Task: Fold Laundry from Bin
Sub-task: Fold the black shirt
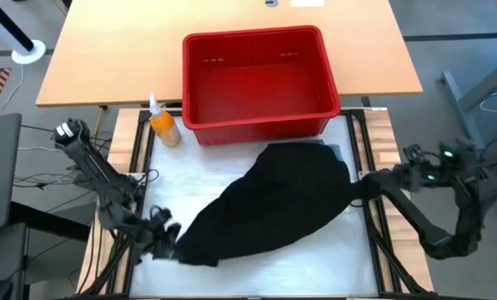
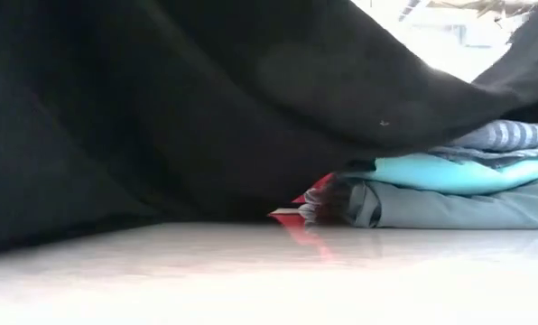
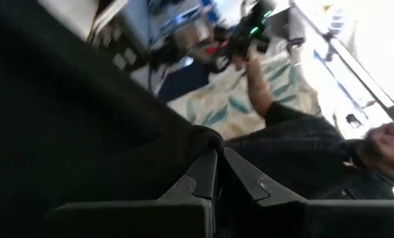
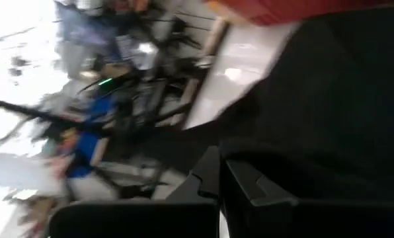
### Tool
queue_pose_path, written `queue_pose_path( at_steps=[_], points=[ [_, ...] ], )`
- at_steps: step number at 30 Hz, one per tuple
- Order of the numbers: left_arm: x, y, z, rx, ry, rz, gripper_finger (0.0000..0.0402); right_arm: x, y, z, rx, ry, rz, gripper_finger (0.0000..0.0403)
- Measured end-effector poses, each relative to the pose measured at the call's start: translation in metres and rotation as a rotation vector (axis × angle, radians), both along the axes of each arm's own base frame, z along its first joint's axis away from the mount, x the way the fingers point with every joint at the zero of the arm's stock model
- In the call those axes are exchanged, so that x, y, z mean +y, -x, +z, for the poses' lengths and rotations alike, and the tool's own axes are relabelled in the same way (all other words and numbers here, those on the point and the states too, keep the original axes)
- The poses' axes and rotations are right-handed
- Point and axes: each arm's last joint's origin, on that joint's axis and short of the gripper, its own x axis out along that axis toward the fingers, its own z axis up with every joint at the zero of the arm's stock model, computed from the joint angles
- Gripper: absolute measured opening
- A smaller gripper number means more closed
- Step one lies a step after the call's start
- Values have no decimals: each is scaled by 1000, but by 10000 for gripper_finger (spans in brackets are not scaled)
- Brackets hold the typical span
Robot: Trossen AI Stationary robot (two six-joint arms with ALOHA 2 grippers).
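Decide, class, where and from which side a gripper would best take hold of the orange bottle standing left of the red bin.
Probably the orange bottle by its body, coming from the left: it stands upright, its narrow white top offers little hold, and the red bin crowds its right side.

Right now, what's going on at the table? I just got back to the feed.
Both arms are holding the large black garment, stretched across the white work surface in front of the red bin. The left gripper is shut on its near-left corner, and the right gripper is shut on its right edge. The bin looks empty. In the low view, a folded stack sits under the cloth: a grey-green garment, a turquoise one, and a striped shirt on top. An orange bottle stands by the bin.
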Motion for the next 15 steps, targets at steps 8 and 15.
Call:
queue_pose_path(
  at_steps=[8, 15],
  points=[
    [-37, -12, -29, 119, 126, -42, 0, -41, -16, -28, 152, -37, -25, 23],
    [-79, -27, -25, 159, 206, -262, 0, -55, -21, -46, 226, -69, -9, 23]
  ],
)
